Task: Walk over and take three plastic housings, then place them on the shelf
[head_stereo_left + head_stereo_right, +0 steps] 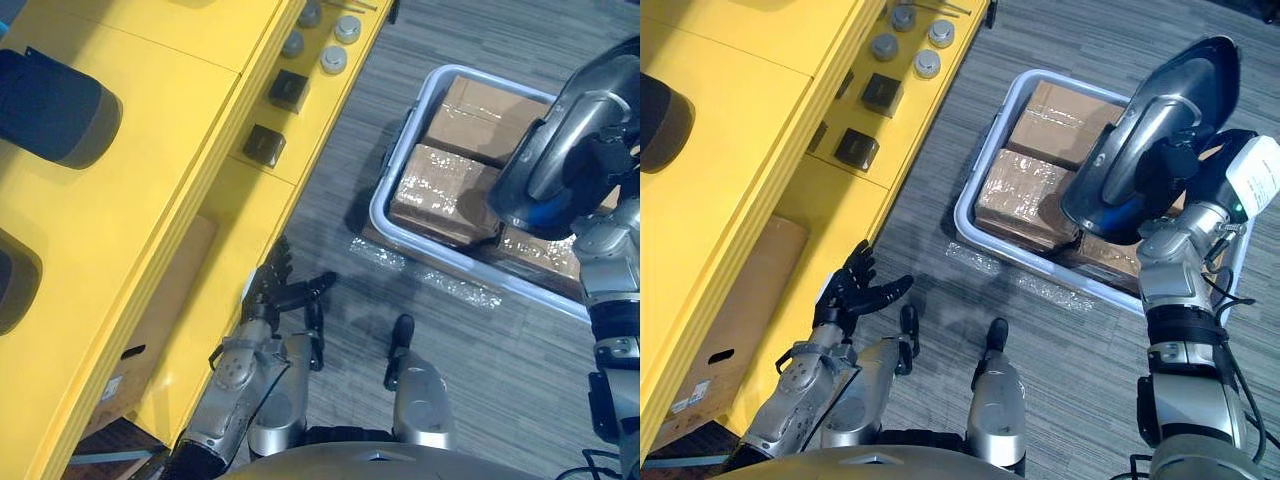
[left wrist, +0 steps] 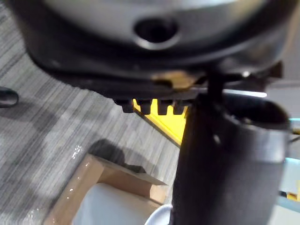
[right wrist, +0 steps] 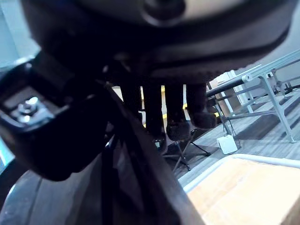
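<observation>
Plastic housing (image 1: 1150,130) clasped in right hand (image 1: 1200,175) above bin (image 1: 965,215); left hand (image 1: 845,297) spread, empty, beside yellow shelf (image 1: 740,120).

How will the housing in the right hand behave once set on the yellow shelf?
The housing looks like a rigid, hollow shell, so probably light. Its curved, glossy back may rock or slip in the right hand.

Yellow shelf (image 1: 740,120), grey streaked carpet (image 1: 1060,340), brown boxes (image 1: 1020,200), pale-grey tub (image 1: 470,263), dark glossy housing (image 1: 1150,130).
</observation>
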Motion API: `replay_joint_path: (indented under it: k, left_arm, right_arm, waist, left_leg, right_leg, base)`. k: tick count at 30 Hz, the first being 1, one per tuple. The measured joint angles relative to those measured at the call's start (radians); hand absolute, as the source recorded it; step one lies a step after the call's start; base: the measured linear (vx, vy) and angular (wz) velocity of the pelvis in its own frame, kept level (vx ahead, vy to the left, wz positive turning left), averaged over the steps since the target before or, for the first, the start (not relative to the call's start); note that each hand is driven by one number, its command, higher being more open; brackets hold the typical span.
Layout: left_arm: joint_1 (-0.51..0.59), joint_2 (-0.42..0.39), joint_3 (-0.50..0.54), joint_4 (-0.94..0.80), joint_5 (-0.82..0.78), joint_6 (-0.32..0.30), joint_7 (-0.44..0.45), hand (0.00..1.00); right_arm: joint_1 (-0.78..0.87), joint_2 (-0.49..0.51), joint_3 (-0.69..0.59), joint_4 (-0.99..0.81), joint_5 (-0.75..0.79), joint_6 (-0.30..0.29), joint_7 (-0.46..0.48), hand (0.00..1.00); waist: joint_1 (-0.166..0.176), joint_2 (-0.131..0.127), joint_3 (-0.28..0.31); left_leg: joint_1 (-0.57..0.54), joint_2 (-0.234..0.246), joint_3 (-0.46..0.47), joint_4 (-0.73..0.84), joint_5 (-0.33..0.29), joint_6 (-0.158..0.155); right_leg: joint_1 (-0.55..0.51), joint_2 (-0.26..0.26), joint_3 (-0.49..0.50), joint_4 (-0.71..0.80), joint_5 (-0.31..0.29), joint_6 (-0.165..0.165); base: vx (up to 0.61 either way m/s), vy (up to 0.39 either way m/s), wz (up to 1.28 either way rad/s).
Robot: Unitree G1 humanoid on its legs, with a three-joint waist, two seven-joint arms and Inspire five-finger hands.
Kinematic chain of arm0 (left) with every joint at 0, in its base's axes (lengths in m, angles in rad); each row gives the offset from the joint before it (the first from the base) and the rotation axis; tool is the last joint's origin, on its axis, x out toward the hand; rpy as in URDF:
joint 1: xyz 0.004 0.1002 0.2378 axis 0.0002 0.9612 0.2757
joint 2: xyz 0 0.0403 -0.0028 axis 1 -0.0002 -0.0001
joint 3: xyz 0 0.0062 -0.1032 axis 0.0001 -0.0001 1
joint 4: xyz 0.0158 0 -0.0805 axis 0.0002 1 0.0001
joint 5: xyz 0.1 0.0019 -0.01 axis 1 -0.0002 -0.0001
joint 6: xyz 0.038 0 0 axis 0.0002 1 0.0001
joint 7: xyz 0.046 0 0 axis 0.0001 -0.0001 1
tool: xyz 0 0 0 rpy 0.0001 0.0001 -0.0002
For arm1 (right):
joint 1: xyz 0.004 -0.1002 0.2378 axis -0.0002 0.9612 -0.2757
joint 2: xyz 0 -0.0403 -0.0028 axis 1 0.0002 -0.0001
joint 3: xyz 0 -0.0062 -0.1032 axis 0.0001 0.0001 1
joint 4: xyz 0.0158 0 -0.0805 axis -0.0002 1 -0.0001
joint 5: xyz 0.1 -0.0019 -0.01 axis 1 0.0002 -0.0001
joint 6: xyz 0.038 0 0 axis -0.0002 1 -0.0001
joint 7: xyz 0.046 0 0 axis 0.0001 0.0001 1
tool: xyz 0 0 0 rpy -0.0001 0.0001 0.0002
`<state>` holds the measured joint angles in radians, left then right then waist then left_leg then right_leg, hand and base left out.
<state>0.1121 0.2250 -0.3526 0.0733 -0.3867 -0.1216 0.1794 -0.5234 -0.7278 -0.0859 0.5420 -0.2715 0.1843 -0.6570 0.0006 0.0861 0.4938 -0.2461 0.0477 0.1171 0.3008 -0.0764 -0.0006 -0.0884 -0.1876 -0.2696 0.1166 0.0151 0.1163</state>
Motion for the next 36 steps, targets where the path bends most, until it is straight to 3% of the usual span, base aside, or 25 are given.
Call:
replay_joint_path:
  k: [4,8,13,16,31,36]
  left_arm:
    - [-0.122,0.018,-0.075,-0.001,0.005,0.018,-0.033,1.0]
    - [-0.35,0.039,-0.139,0.024,-0.005,0.042,-0.076,1.0]
    - [-0.699,0.051,-0.14,0.208,-0.095,0.043,-0.096,1.0]
    - [-0.795,0.052,-0.132,0.276,-0.135,0.063,-0.09,1.0]
    - [-0.864,0.025,-0.125,0.372,-0.165,0.12,-0.026,1.0]
    - [-0.871,-0.003,-0.125,0.4,-0.288,0.12,-0.04,1.0]
  right_arm:
    - [-0.005,0.0,0.035,0.0,-0.04,-0.024,0.0,0.0]
    - [-0.054,0.0,0.13,0.0,-0.079,-0.054,0.019,0.0]
    - [-0.191,0.034,0.177,0.007,-0.117,-0.129,0.038,0.0]
    - [-0.232,0.037,0.198,0.008,-0.118,-0.168,0.045,0.0]
    - [-0.278,0.178,0.274,0.002,-0.153,-0.272,0.048,0.0]
    - [-0.266,0.235,0.295,0.0,-0.158,-0.324,0.046,0.0]
  waist:
    - [-0.005,-0.003,-0.008]
    - [-0.015,-0.007,-0.01]
    - [-0.062,-0.011,-0.01]
    - [-0.085,-0.016,-0.009]
    - [-0.119,-0.045,-0.01]
    - [-0.127,-0.057,-0.009]
  left_leg:
    - [0.01,0.0,0.007,-0.028,0.019,-0.003]
    - [0.005,0.012,0.032,-0.03,0.023,-0.004]
    - [-0.025,0.016,0.072,-0.053,0.046,0.001]
    - [-0.024,0.017,0.085,-0.063,0.049,0.002]
    - [0.009,0.033,0.141,-0.079,0.057,-0.006]
    - [0.009,0.035,0.14,-0.079,0.058,-0.008]
  right_leg:
    - [0.002,0.004,0.005,-0.019,0.014,-0.007]
    - [-0.006,0.017,0.03,-0.051,0.044,-0.012]
    - [-0.06,0.02,0.069,-0.072,0.084,-0.015]
    - [-0.072,0.021,0.087,-0.072,0.092,-0.017]
    - [-0.082,0.037,0.153,-0.082,0.107,-0.027]
    - [-0.081,0.041,0.153,-0.084,0.109,-0.028]
  base:
    - [-0.04,-0.009,-0.05]
    - [-0.04,0.007,-0.2]
    - [-0.05,0.028,-0.2]
    - [-0.02,0.023,-0.17]
    - [-0.04,0.01,-0.13]
    - [-0.01,-0.002,-0.01]
